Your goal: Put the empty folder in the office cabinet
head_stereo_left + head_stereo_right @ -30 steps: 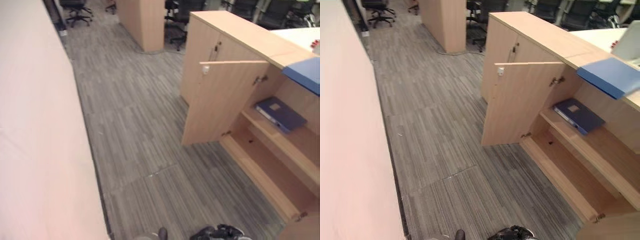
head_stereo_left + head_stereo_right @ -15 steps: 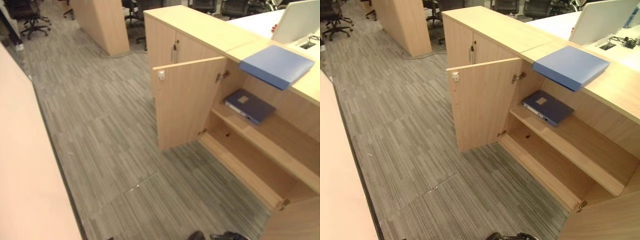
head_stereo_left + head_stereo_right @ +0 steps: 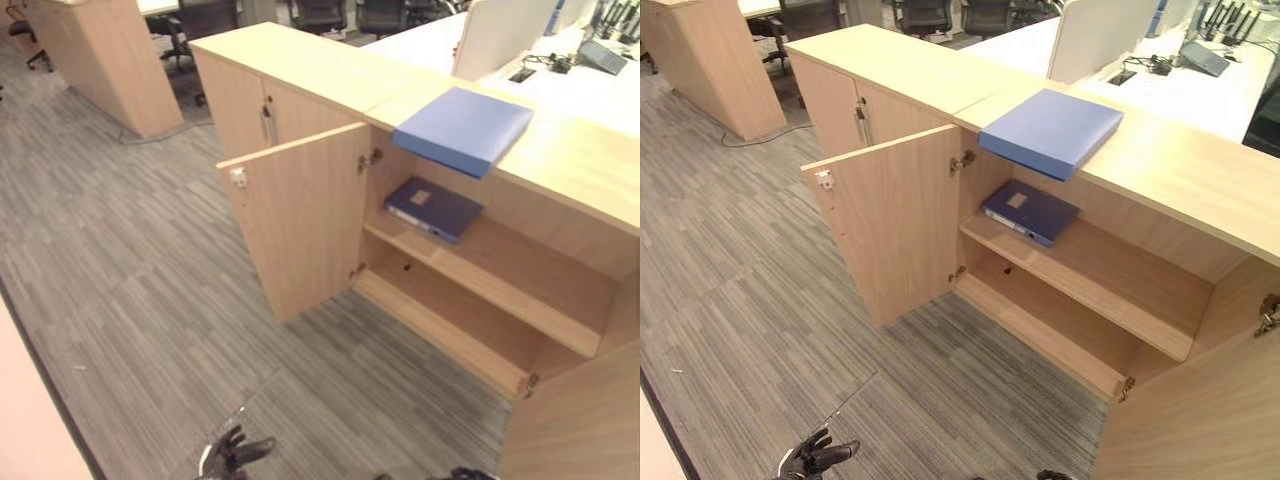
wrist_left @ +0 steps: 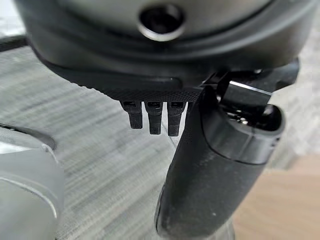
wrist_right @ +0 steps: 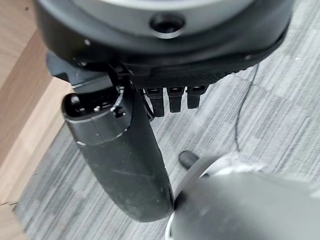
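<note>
A light blue folder (image 3: 1052, 130) lies flat on the wooden worktop (image 3: 1200, 180) of the office cabinet (image 3: 940, 90), one corner jutting slightly over the front edge, directly above the open compartment. Inside, a darker blue binder (image 3: 1030, 211) lies flat at the left end of the middle shelf (image 3: 1110, 285); the rest of that shelf and the bottom board (image 3: 1040, 335) below it are bare. The cabinet's left door (image 3: 895, 225) stands swung out toward the grey striped carpet floor (image 3: 750, 300), and the edge of the right door (image 3: 1200, 410) comes in at the lower right, so the opening lies between the two. To the left of the open part, another section of the cabinet has its doors closed. Behind the worktop sit a white desk (image 3: 1180, 90) with a white panel (image 3: 1090, 35) standing on it, and office chairs (image 3: 925, 15) show further back; a second wooden unit (image 3: 705, 60) stands at the far left. The left hand (image 3: 815, 458) shows low over the carpet, well apart from the cabinet, fingers loosely spread and holding nothing. In its own wrist view the right hand (image 5: 170, 97) hangs above the carpet, fingers straight, empty
</note>
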Controlling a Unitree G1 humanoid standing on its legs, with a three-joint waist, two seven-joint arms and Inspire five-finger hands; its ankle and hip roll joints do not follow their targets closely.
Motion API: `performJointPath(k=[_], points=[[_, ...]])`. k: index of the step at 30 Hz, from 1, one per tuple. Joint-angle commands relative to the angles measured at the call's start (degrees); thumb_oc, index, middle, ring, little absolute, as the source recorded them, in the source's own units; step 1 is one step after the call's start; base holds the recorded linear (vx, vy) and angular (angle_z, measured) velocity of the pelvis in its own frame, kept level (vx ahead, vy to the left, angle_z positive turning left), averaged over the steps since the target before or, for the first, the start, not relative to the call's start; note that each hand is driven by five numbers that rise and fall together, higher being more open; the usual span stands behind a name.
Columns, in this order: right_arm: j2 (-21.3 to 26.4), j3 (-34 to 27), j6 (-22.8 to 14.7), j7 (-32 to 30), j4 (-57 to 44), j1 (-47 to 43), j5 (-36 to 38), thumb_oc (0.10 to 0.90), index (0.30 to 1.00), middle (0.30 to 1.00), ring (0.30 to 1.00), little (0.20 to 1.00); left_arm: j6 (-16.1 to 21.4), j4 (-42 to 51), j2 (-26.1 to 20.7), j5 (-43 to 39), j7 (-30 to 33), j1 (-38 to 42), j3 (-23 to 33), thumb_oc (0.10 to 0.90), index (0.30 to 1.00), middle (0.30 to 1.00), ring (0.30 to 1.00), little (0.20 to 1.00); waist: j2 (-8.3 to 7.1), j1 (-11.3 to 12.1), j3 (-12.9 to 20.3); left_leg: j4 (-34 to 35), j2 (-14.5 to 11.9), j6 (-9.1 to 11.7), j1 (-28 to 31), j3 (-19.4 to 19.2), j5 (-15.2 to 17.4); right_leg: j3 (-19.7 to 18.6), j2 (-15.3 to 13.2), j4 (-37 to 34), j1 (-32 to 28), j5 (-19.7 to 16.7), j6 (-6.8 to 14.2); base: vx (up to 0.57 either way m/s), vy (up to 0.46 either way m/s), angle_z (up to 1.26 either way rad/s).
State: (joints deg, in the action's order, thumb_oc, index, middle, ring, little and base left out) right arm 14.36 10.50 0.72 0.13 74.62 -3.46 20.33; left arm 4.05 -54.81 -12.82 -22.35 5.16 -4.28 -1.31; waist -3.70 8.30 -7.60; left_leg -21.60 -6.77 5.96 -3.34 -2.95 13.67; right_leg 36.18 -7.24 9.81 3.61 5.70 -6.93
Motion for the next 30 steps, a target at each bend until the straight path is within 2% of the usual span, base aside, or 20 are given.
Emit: performJointPath(k=[1,2,4,5,7,8,10,12,13,16,17,20,21,22,23,24,25,27,29,30], points=[[2.20,1.15,-1.01,-0.42,0.86,-2.41,-2.28,0.800,0.900,0.900,0.900,0.900,2.29,9.27,-4.77,-0.60,-0.70,-1.46,-0.21,0.800,0.900,0.900,0.900,0.900,-2.69,4.68,-4.73,6.59,0.98,-1.35,-6.34,4.64,-8.71,-3.23,-3.42,-2.31,-4.29,-1.03,9.70,0.09,0.003,-0.75],[2.18,1.14,-1.02,-0.41,0.88,-2.41,-2.29,0.800,0.900,0.900,0.900,0.900,2.22,9.40,-4.79,-0.59,-0.69,-1.54,-0.21,0.800,0.900,0.900,0.900,0.900,-2.73,4.79,-4.75,6.99,0.92,-1.25,-6.10,4.55,-8.95,-3.33,-3.35,-2.40,-4.33,-1.06,9.63,0.09,0.026,-1.02],[2.20,2.02,-1.20,-0.56,1.05,-3.38,-2.88,0.800,0.900,0.900,0.900,0.900,2.47,11.58,-5.32,-0.28,-1.07,-2.02,-0.62,0.800,0.900,0.900,0.900,0.900,-1.80,6.32,-5.07,13.10,-0.06,0.04,-7.06,9.88,-13.72,-6.36,-2.01,-3.23,-5.41,-0.92,9.91,0.12,0.077,-1.21],[2.33,2.62,-1.33,-0.69,0.78,-4.02,-3.41,0.800,0.900,0.900,0.900,0.900,2.67,13.36,-5.57,-0.06,-1.58,-2.15,-1.20,0.800,0.900,0.900,0.900,0.900,-0.72,7.05,-5.03,18.25,-1.04,0.87,-7.32,13.36,-17.44,-8.68,-0.97,-4.10,-6.29,-0.91,10.20,0.12,0.094,-1.09],[2.42,2.82,-1.30,-0.67,0.75,-4.29,-3.68,0.800,0.900,0.900,0.900,0.900,2.64,14.39,-5.76,0.27,-2.00,-2.15,-1.73,0.800,0.900,0.900,0.900,0.900,-0.09,7.42,-4.92,19.76,-0.98,1.06,-7.25,14.58,-18.22,-9.98,-0.57,-4.43,-6.61,-0.99,10.31,0.06,0.124,-0.99],[2.42,3.05,-1.15,-0.43,0.67,-4.30,-4.12,0.800,0.900,0.900,0.900,0.900,2.69,15.49,-5.69,0.49,-2.58,-2.45,-2.33,0.800,0.900,0.900,0.900,0.900,0.66,7.70,-4.59,20.71,0.06,0.61,-7.21,16.41,-19.08,-10.91,-0.50,-4.91,-6.13,-2.37,10.34,0.02,0.224,-1.00],[2.96,3.06,-1.05,0.11,0.78,-4.06,-5.17,0.800,0.900,0.900,0.900,0.900,2.65,15.59,-4.99,0.53,-4.11,-3.15,-3.20,0.800,0.900,0.900,0.900,0.900,1.85,7.28,-3.43,21.41,1.21,1.22,-6.13,18.80,-18.57,-13.21,-0.51,-5.58,-6.59,-2.81,10.99,0.11,0.268,-1.05],[3.09,2.69,-0.71,0.43,1.04,-3.57,-5.73,0.800,0.900,0.900,0.900,0.900,2.23,13.87,-5.30,1.49,-4.92,-2.90,-4.46,0.800,0.900,0.900,0.900,0.900,2.17,6.71,-2.27,22.60,1.43,1.11,-4.71,18.08,-18.16,-13.75,-1.15,-6.63,-7.30,-3.30,11.50,0.19,0.220,-0.97],[2.89,2.29,-0.20,0.72,1.37,-2.57,-6.68,0.800,0.900,0.900,0.900,0.900,1.65,12.22,-5.71,3.86,-5.62,-2.55,-6.24,0.800,0.900,0.900,0.900,0.900,2.30,5.61,-0.99,23.75,1.64,0.73,-3.09,16.24,-18.09,-13.81,-2.16,-7.73,-8.21,-3.93,12.15,0.12,0.147,-0.27],[2.72,2.09,0.01,0.96,1.46,-1.94,-7.19,0.800,0.900,0.900,0.900,0.900,1.57,12.97,-6.11,4.49,-6.01,-2.77,-6.79,0.800,0.900,0.900,0.900,0.900,2.23,4.91,-0.18,24.50,2.49,0.06,-1.97,15.22,-17.96,-14.21,-2.99,-8.69,-8.37,-4.88,12.83,0.13,0.202,0.00],[2.69,1.95,0.18,0.79,1.73,-1.86,-8.00,0.800,0.900,0.900,0.900,0.900,1.79,14.74,-6.65,4.88,-6.33,-3.02,-7.01,0.800,0.900,0.900,0.900,0.900,2.29,4.48,0.37,25.58,3.67,-0.89,-0.32,14.09,-17.44,-15.30,-3.95,-9.88,-8.56,-5.95,13.78,0.12,0.202,-0.21],[2.51,1.61,0.33,0.75,1.87,-1.91,-8.35,0.800,0.900,0.900,0.900,0.900,1.82,15.50,-7.06,5.32,-6.55,-2.99,-7.24,0.800,0.900,0.900,0.900,0.900,2.34,4.32,0.86,26.06,4.62,-1.71,0.74,12.89,-16.87,-16.05,-5.00,-10.65,-8.77,-6.71,14.72,0.14,0.287,-0.31],[1.90,1.35,0.46,0.93,1.27,-2.22,-8.44,0.800,0.900,0.900,0.900,0.900,1.94,15.76,-6.70,5.73,-6.38,-3.11,-7.22,0.800,0.900,0.900,0.900,0.900,2.40,3.69,1.63,26.60,6.91,-3.49,2.46,11.37,-15.45,-17.52,-7.51,-11.44,-8.99,-8.14,16.55,0.16,0.349,-0.39],[1.76,1.22,0.47,0.80,1.09,-2.39,-8.28,0.800,0.900,0.900,0.900,0.900,1.89,15.75,-6.58,5.81,-6.39,-3.15,-7.23,0.800,0.900,0.900,0.900,0.900,2.35,3.64,1.72,26.60,7.54,-3.90,2.75,11.03,-15.19,-17.85,-8.18,-11.36,-8.88,-8.36,16.94,0.20,0.477,-0.43],[1.37,1.19,0.50,0.82,0.72,-2.74,-8.26,0.800,0.900,0.900,0.900,0.900,1.82,15.53,-6.42,5.81,-6.44,-3.04,-7.29,0.800,0.900,0.900,0.900,0.900,2.33,3.49,1.85,26.60,8.86,-4.66,3.19,10.48,-14.58,-18.23,-9.66,-10.71,-8.49,-8.68,17.63,0.16,0.409,-0.51],[0.62,1.16,0.38,0.83,0.51,-3.05,-8.22,0.800,0.900,0.900,0.900,0.900,1.60,14.22,-5.91,5.87,-6.29,-3.02,-7.20,0.800,0.900,0.900,0.900,0.900,2.30,3.51,1.93,26.60,10.88,-5.90,3.92,9.71,-13.60,-17.82,-12.79,-7.76,-7.56,-9.29,18.67,0.13,0.347,-0.35],[0.62,1.16,0.38,0.83,0.51,-3.05,-8.22,0.800,0.900,0.900,0.900,0.900,1.61,14.21,-5.91,5.87,-6.28,-3.01,-7.20,0.800,0.900,0.900,0.900,0.900,2.26,3.52,1.93,26.60,10.94,-5.93,3.90,9.68,-13.61,-17.88,-12.87,-7.63,-7.47,-9.23,18.71,0.12,0.274,-0.07],[0.43,0.90,0.35,0.90,0.28,-2.83,-8.05,0.800,0.900,0.900,0.900,0.900,1.39,13.95,-5.83,5.87,-6.29,-3.08,-7.14,0.800,0.900,0.900,0.900,0.900,2.55,3.41,1.73,26.60,12.10,-6.83,4.64,9.85,-13.14,-17.98,-15.22,-3.35,-6.30,-10.40,18.60,0.06,0.151,0.03],[0.44,0.80,0.43,0.99,0.25,-2.53,-8.00,0.800,0.900,0.900,0.900,0.900,1.08,13.55,-5.84,6.38,-6.40,-3.11,-7.37,0.800,0.900,0.900,0.900,0.900,2.75,3.12,0.82,26.60,13.88,-8.29,6.09,10.03,-12.64,-18.92,-18.62,3.33,-4.66,-14.54,18.19,0.06,0.215,0.03],[0.40,0.86,0.48,0.98,0.14,-2.35,-7.93,0.800,0.900,0.900,0.900,0.900,0.89,13.25,-5.96,6.58,-6.51,-3.26,-7.36,0.800,0.900,0.900,0.900,0.900,2.83,3.22,0.63,26.60,14.36,-8.77,6.75,9.98,-12.44,-19.05,-19.71,6.50,-3.68,-15.50,17.63,0.07,0.217,0.07]])
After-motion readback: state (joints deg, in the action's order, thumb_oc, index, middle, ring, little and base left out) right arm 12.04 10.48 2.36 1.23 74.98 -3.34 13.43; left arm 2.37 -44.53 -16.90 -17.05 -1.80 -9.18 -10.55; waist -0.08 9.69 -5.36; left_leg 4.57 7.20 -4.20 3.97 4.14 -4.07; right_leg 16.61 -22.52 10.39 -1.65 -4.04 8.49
